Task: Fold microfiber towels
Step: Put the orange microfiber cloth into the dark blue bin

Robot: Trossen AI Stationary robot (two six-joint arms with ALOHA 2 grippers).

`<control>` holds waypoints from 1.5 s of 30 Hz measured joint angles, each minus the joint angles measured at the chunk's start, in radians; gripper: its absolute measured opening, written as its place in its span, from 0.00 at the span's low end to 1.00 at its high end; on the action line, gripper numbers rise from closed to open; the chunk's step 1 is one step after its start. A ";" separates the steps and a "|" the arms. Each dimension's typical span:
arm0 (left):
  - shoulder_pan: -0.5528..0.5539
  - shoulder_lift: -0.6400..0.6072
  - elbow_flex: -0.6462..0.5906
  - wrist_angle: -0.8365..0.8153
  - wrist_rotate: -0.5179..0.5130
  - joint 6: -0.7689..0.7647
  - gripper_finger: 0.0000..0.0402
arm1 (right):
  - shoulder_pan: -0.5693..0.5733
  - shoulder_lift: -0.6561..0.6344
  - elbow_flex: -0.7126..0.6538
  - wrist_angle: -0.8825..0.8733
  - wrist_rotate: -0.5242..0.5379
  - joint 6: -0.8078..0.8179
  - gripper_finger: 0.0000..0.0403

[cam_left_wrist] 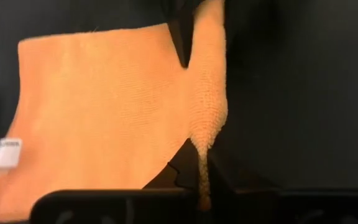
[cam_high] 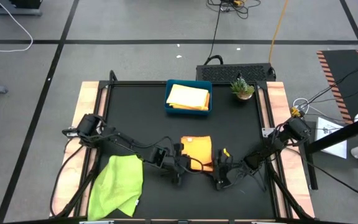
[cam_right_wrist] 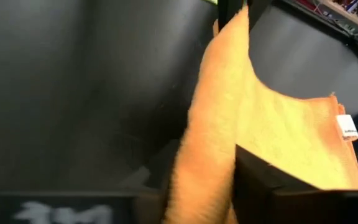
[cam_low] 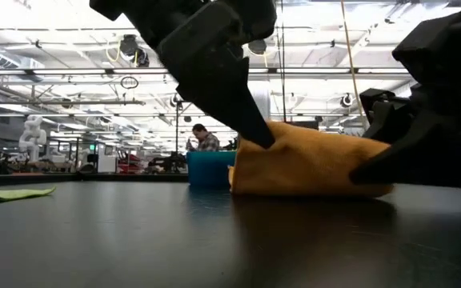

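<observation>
An orange microfiber towel [cam_high: 196,151] lies near the table's front middle, its near edge raised into a ridge [cam_low: 310,160] between my two grippers. My left gripper [cam_high: 179,166] is shut on the ridge's left end. My right gripper [cam_high: 222,175] is closed on its right end. A lime green towel [cam_high: 117,184] lies spread flat at the front left. Yellow towels [cam_high: 188,96] rest folded in the blue tray [cam_high: 169,107] at the far middle. My left gripper pinches the orange towel's near edge at its left corner [cam_left_wrist: 202,163] between its two fingers, slanting down from the table's left. The cloth stands up as a thin fold at the fingers, and the rest lies flat on the table beyond. My right gripper has the towel's near edge at its right end [cam_right_wrist: 207,177] between its two fingers, coming almost level from the table's right. The edge runs raised from here to the other gripper. The far part with the white label [cam_right_wrist: 348,127] lies on the table.
A small potted plant [cam_high: 242,88] stands at the far right beside the tray. Wooden rails [cam_high: 89,106] run along the table's left and right sides. Bare black tabletop [cam_high: 135,118] lies between the tray and the orange towel.
</observation>
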 joint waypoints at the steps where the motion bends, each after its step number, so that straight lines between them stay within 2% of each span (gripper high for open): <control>1: -0.004 0.000 0.000 0.000 0.003 0.032 0.04 | 0.000 0.000 0.000 0.012 0.000 0.000 0.22; 4: -0.016 0.000 0.000 0.000 0.004 0.108 0.10 | 0.000 0.000 0.000 0.043 0.000 -0.002 0.06; 6: -0.024 -0.004 0.000 0.006 -0.006 0.129 0.16 | -0.001 0.000 0.000 0.060 0.000 -0.007 0.02; 15: -0.066 -0.021 0.002 0.100 -0.107 0.171 0.48 | -0.042 0.000 -0.001 0.119 -0.003 0.029 0.01; 19: -0.076 -0.021 0.002 0.146 -0.172 0.171 0.57 | -0.068 0.000 -0.001 0.144 -0.018 0.042 0.01; 22: -0.072 -0.014 0.002 0.194 -0.183 0.183 0.61 | -0.097 0.000 0.000 0.193 -0.089 0.042 0.01; 26: -0.060 -0.005 0.001 0.191 -0.186 0.188 0.60 | -0.136 0.000 0.000 0.235 -0.159 0.042 0.00; 33: -0.046 0.002 0.002 0.169 -0.188 0.207 0.53 | -0.169 0.000 0.000 0.257 -0.209 0.043 0.00; 45: -0.012 0.002 0.002 0.104 -0.172 0.234 0.36 | -0.176 0.000 0.000 0.278 -0.214 0.000 0.00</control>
